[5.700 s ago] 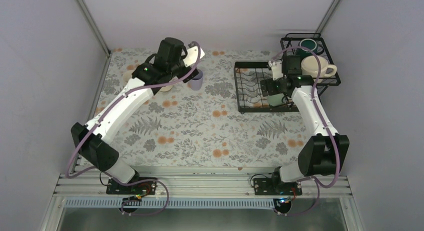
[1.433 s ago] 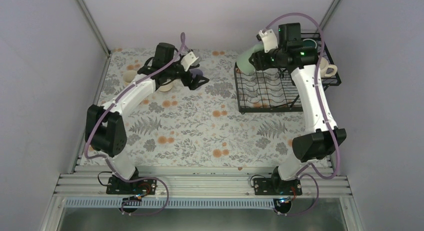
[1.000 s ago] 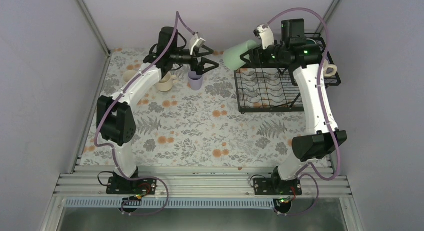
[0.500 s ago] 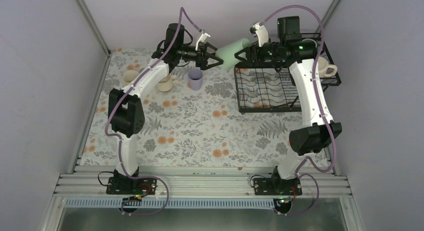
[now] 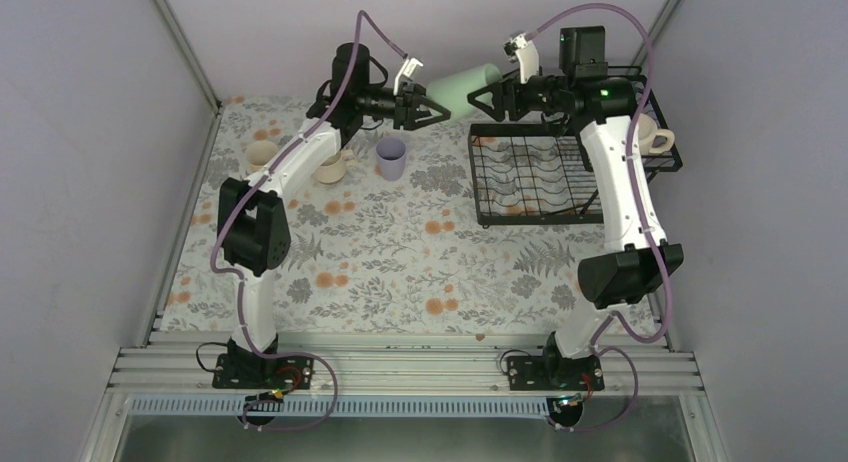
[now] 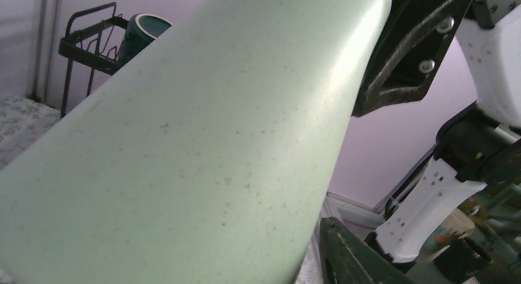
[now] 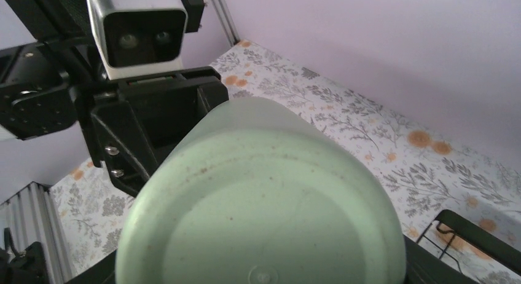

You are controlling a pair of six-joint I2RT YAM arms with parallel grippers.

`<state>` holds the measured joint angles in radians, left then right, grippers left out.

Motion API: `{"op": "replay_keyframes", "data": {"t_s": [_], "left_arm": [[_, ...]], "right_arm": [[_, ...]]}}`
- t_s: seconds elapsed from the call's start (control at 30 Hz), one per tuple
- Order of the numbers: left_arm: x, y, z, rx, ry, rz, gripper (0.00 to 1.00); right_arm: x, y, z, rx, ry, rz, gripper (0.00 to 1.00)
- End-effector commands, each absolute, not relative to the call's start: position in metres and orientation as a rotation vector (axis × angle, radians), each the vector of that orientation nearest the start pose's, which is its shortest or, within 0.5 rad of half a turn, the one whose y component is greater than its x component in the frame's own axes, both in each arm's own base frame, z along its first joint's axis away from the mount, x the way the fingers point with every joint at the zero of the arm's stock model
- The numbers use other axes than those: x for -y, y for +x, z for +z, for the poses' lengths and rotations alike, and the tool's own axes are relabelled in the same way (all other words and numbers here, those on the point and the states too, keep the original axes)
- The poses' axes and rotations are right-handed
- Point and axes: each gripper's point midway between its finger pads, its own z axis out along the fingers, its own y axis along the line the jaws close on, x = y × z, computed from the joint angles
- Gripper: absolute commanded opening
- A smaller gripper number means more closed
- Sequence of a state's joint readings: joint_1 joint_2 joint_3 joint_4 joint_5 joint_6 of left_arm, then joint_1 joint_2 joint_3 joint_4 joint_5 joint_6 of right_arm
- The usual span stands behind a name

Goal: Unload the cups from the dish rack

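A mint-green tumbler (image 5: 462, 85) hangs on its side in the air above the table's far edge, between my two grippers. My right gripper (image 5: 487, 94) is shut on its base, which fills the right wrist view (image 7: 264, 204). My left gripper (image 5: 428, 102) is at the rim end. One dark finger (image 6: 350, 253) lies against the tumbler's wall (image 6: 184, 142); the other finger is hidden. The black wire dish rack (image 5: 540, 182) stands at the right, with a cream mug (image 5: 652, 134) in its raised basket and a dark green mug (image 6: 138, 35) beside that.
On the flowered cloth stand a lavender tumbler (image 5: 391, 160), a cream mug (image 5: 333, 166) and a yellowish mug (image 5: 262, 150), all at the far left. Walls and metal posts close the table on three sides.
The right arm has carried the mint-green tumbler up and left out of the rack. The left arm has moved right to meet it, and its wide jaws have narrowed onto the rim end.
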<state>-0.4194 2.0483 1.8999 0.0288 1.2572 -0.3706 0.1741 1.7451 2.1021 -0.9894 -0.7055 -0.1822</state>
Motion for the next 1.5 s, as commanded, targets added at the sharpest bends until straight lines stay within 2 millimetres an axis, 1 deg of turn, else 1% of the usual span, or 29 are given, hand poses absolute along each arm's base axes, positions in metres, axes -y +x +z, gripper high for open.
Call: {"op": "replay_keyframes", "data": {"t_s": [0.0, 0.07, 0.13, 0.23, 0.3, 0.37, 0.43, 0.5, 0.53, 0.57, 0.6, 0.67, 0.73, 0.77, 0.8, 0.83, 0.93, 1.07, 1.17, 1.2, 1.23, 1.3, 1.47], "left_arm": [[0.359, 0.377, 0.401, -1.414, 1.164, -1.614, 0.34], [0.359, 0.377, 0.404, -1.415, 1.157, -1.617, 0.25], [0.359, 0.377, 0.405, -1.423, 1.147, -1.623, 0.17], [0.358, 0.376, 0.408, -1.422, 1.142, -1.619, 0.10], [0.357, 0.375, 0.410, -1.420, 1.142, -1.611, 0.05], [0.357, 0.375, 0.410, -1.422, 1.140, -1.605, 0.03], [0.357, 0.376, 0.410, -1.425, 1.140, -1.593, 0.02], [0.357, 0.379, 0.406, -1.444, 1.135, -1.569, 0.02], [0.357, 0.383, 0.402, -1.472, 1.124, -1.541, 0.02], [0.357, 0.386, 0.401, -1.476, 1.128, -1.499, 0.02], [0.357, 0.391, 0.395, -1.505, 1.123, -1.460, 0.02], [0.355, 0.400, 0.390, -1.538, 1.127, -1.344, 0.02], [0.352, 0.408, 0.387, -1.568, 1.131, -1.233, 0.02], [0.350, 0.412, 0.384, -1.586, 1.128, -1.185, 0.02], [0.347, 0.416, 0.383, -1.599, 1.127, -1.137, 0.02], [0.344, 0.423, 0.381, -1.612, 1.121, -1.075, 0.02], [0.333, 0.433, 0.379, -1.646, 1.110, -0.976, 0.02], [0.324, 0.441, 0.375, -1.677, 1.122, -0.870, 0.02], [0.319, 0.452, 0.367, -1.709, 1.125, -0.773, 0.02], [0.320, 0.456, 0.357, -1.742, 1.135, -0.721, 0.02], [0.319, 0.462, 0.354, -1.747, 1.145, -0.657, 0.02], [0.324, 0.466, 0.338, -1.788, 1.198, -0.516, 0.02], [0.329, 0.474, 0.301, -1.808, 1.357, -0.174, 0.02]], "right_arm": [[-0.192, 0.423, 0.397, -1.967, -0.750, 0.819, 0.64], [-0.193, 0.424, 0.393, -1.976, -0.748, 0.828, 0.67], [-0.193, 0.426, 0.389, -1.986, -0.747, 0.830, 0.74], [-0.193, 0.425, 0.387, -1.993, -0.748, 0.831, 0.80], [-0.193, 0.424, 0.387, -1.991, -0.750, 0.828, 0.86], [-0.190, 0.424, 0.386, -1.998, -0.744, 0.804, 0.90], [-0.185, 0.425, 0.386, -2.009, -0.729, 0.758, 0.96], [-0.177, 0.424, 0.391, -2.009, -0.708, 0.695, 1.00], [-0.170, 0.425, 0.394, -2.010, -0.690, 0.649, 1.00], [-0.163, 0.426, 0.397, -2.008, -0.670, 0.604, 1.00], [-0.154, 0.427, 0.401, -2.007, -0.642, 0.550, 1.00], [-0.131, 0.433, 0.406, -2.012, -0.571, 0.436, 1.00], [-0.108, 0.428, 0.418, -1.998, -0.520, 0.339, 1.00], [-0.097, 0.427, 0.418, -2.000, -0.500, 0.304, 1.00], [-0.085, 0.428, 0.418, -2.008, -0.471, 0.242, 1.00], [-0.078, 0.426, 0.415, -2.016, -0.459, 0.201, 1.00], [-0.062, 0.422, 0.400, -2.054, -0.431, 0.105, 1.00], [-0.058, 0.409, 0.379, -2.083, -0.444, 0.083, 1.00], [-0.053, 0.401, 0.364, -2.101, -0.432, 0.052, 1.00], [-0.051, 0.399, 0.362, -2.101, -0.427, 0.042, 1.00], [-0.050, 0.396, 0.359, -2.104, -0.426, 0.037, 1.00], [-0.050, 0.391, 0.354, -2.110, -0.435, 0.038, 1.00], [-0.048, 0.385, 0.342, -2.121, -0.442, 0.017, 1.00]]}}
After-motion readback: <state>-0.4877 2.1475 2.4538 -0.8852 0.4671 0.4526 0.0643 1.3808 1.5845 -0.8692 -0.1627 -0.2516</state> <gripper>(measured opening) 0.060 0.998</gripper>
